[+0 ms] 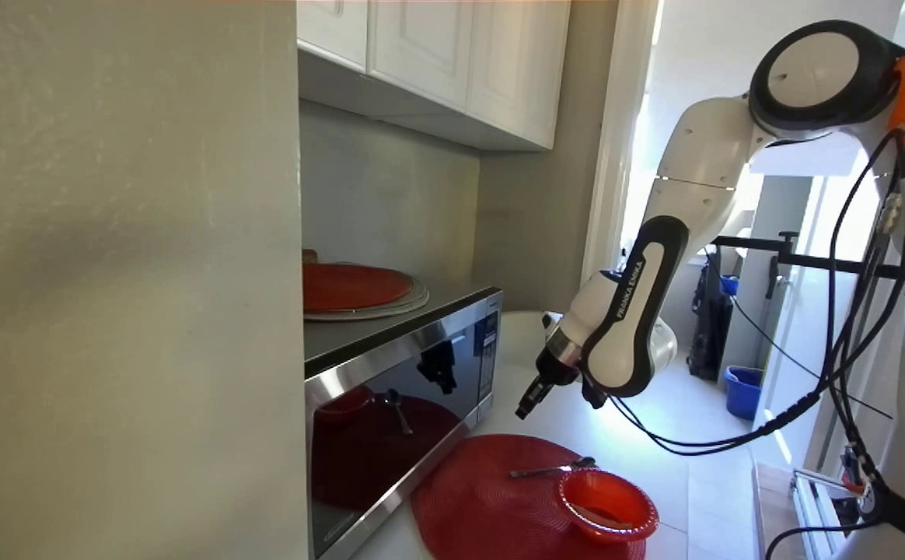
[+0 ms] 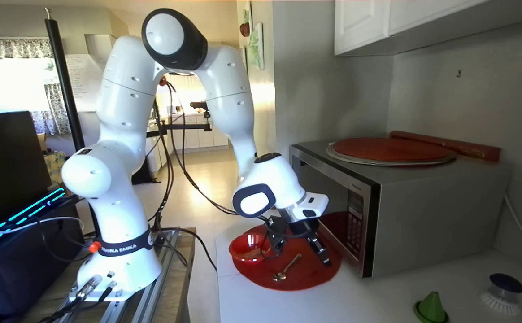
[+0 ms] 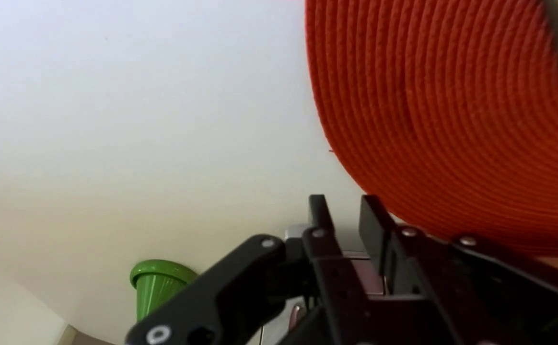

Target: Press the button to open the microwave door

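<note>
The silver microwave stands on the counter. Its dark glossy door is shut and flush with the front; it also shows in an exterior view, partly behind the arm. The control panel with small keys is at one end of the door. I cannot make out the door button. My gripper is in front of the control panel end, apart from it, pointing down at a slant; it shows in an exterior view too. In the wrist view its fingers are parted with nothing held. A reflective strip shows between them.
A red round mat lies before the microwave with a red bowl and a spoon. A green cone and a brush stand on the counter beside it. Red mats lie on the microwave, below wall cabinets.
</note>
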Controlling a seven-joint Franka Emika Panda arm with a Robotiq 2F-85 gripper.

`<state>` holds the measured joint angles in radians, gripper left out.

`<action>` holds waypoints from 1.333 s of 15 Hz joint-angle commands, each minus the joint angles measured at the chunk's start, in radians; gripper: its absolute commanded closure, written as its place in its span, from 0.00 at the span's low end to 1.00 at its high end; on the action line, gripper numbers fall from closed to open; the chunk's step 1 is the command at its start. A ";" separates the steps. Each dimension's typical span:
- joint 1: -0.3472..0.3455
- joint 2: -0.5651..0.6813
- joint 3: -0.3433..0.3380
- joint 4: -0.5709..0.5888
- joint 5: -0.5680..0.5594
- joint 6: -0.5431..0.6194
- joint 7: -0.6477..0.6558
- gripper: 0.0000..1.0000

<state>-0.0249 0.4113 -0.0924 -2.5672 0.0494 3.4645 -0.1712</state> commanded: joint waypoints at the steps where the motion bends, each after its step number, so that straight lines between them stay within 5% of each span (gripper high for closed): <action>1: -0.083 0.105 0.053 0.074 -0.071 0.077 0.073 1.00; 20: -0.095 0.270 0.085 0.231 -0.094 0.239 0.119 1.00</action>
<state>-0.1221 0.6381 -0.0108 -2.3733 -0.0219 3.6639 -0.0847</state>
